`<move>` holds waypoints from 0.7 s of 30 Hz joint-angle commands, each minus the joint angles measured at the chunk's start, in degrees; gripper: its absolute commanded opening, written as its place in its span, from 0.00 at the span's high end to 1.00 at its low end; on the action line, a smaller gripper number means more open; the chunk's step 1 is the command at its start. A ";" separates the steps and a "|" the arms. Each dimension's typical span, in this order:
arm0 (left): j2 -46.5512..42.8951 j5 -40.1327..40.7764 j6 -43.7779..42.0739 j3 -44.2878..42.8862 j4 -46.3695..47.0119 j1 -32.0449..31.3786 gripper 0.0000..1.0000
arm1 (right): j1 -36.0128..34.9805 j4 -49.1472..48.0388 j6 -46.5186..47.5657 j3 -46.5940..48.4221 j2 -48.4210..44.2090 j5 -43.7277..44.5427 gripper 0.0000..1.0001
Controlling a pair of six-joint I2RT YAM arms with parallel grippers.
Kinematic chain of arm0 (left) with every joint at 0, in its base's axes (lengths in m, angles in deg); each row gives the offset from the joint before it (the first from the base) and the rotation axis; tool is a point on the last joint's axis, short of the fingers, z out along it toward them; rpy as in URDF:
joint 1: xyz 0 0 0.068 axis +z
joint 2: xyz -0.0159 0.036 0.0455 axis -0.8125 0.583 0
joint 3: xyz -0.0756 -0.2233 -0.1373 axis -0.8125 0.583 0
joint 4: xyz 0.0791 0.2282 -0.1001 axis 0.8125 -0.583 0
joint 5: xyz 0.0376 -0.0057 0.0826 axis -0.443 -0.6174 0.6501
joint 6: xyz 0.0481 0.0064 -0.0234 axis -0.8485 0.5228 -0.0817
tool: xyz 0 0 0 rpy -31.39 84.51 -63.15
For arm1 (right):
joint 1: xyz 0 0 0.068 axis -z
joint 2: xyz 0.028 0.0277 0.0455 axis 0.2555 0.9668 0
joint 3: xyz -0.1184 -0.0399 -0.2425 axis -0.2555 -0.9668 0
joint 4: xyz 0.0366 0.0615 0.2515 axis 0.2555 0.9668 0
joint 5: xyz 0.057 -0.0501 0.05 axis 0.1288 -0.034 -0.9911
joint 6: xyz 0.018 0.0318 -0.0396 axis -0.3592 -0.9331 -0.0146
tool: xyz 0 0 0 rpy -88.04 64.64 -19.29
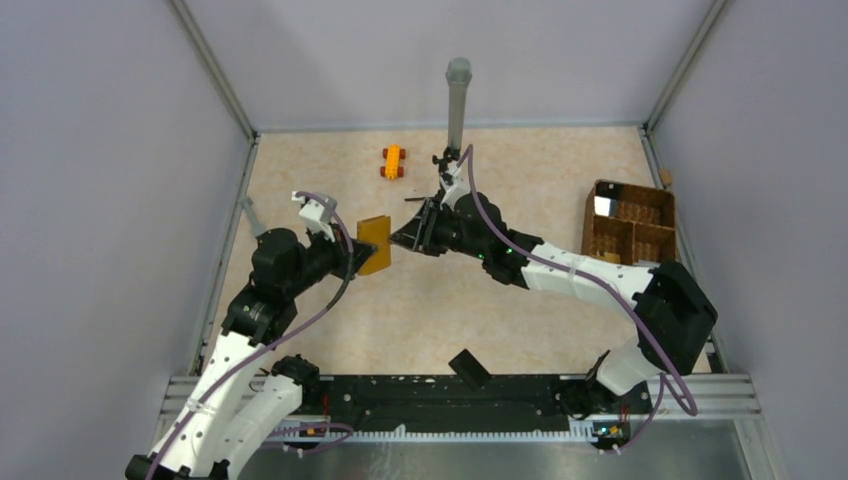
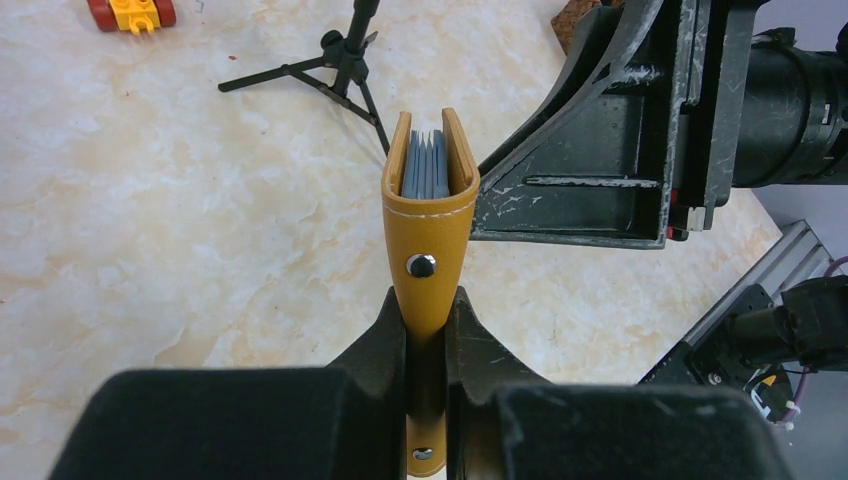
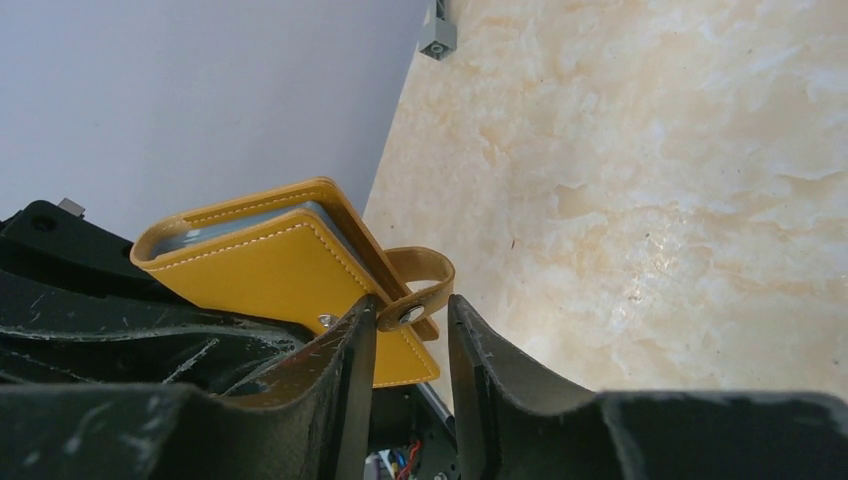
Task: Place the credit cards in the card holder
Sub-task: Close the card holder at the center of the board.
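With the credit cards apparently inside the card holder (clamped in the left gripper above the table), the jaws of the right gripper stood around the snap strap, whether pinching it I could not tell, so pressing the snap shut seemed next.

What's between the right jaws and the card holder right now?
Nothing foreign. In the right wrist view, the snap strap of the card holder sits between the jaws of the right gripper, which stand apart around it.

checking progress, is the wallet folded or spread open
Folded: the wallet has its two covers close together around grey-blue leaves in the left wrist view. Its strap is not snapped yet.
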 commanded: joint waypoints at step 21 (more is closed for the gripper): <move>1.10 5.07 0.46 -2.14 0.45 -0.35 1.00 | -0.85 -2.16 4.59 -1.58 -5.53 1.75 1.00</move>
